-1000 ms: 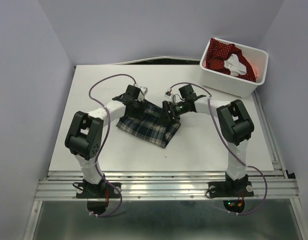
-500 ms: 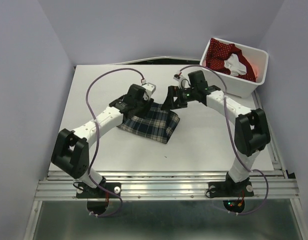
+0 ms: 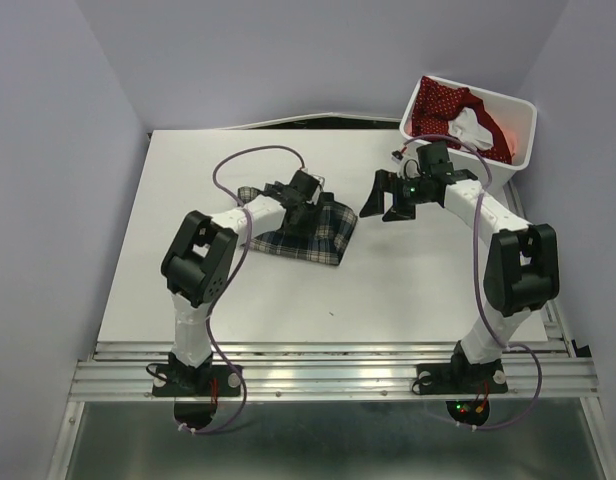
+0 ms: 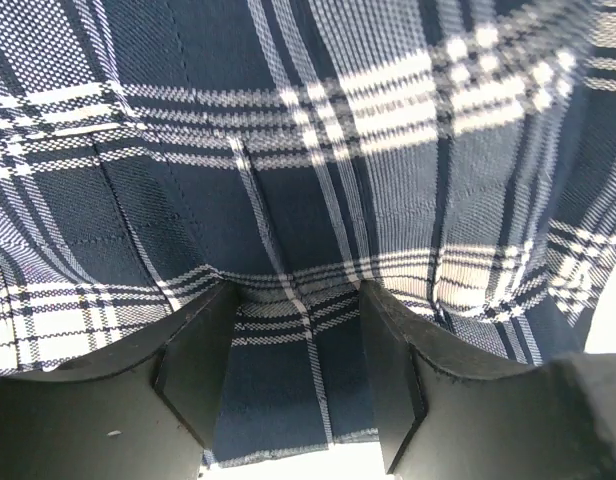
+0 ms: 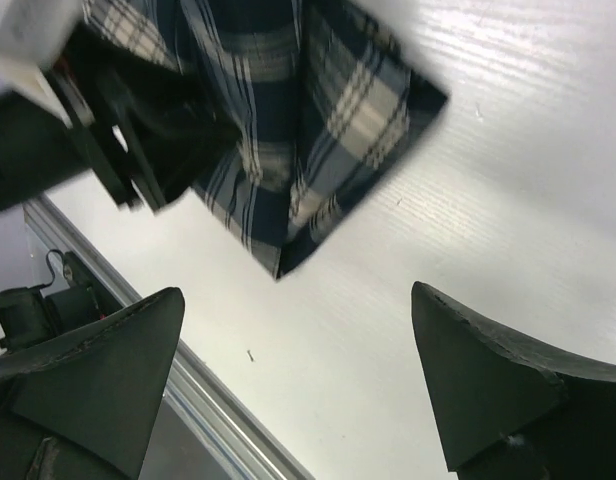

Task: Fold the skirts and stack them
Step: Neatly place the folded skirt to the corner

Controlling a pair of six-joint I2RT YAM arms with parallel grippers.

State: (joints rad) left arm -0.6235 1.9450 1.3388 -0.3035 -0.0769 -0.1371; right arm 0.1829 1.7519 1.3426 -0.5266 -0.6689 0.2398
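I am reading this as the tail end of the first fold. The plaid skirt (image 3: 308, 240) is lying as a compact folded packet near the middle of the worktop (image 3: 188, 290). The left end effector (image 4: 296, 300) is sitting low on it, its fingers (image 4: 193, 370) spread, with the cloth running flat beneath and between them rather than pinched. I am therefore taking it as open and pressing or smoothing. The right end effector (image 3: 386, 197) is hanging off the cloth over bare worktop, between the packet and the white bin (image 3: 458, 167), with its jaws wide apart and holding nothing. The red skirt (image 3: 443, 105) is lying bunched inside that bin, not yet folded. Next, I am judging, the left needs lifting straight off without dragging the fold open. The right then needs swinging up and over the bin's near wall to reach the red cloth. Room is looking generous on the near and left sides of the worktop. The tight spots are the bin wall close beside the right end effector and the packet's right corner, which is lying near that end effector's likely path.
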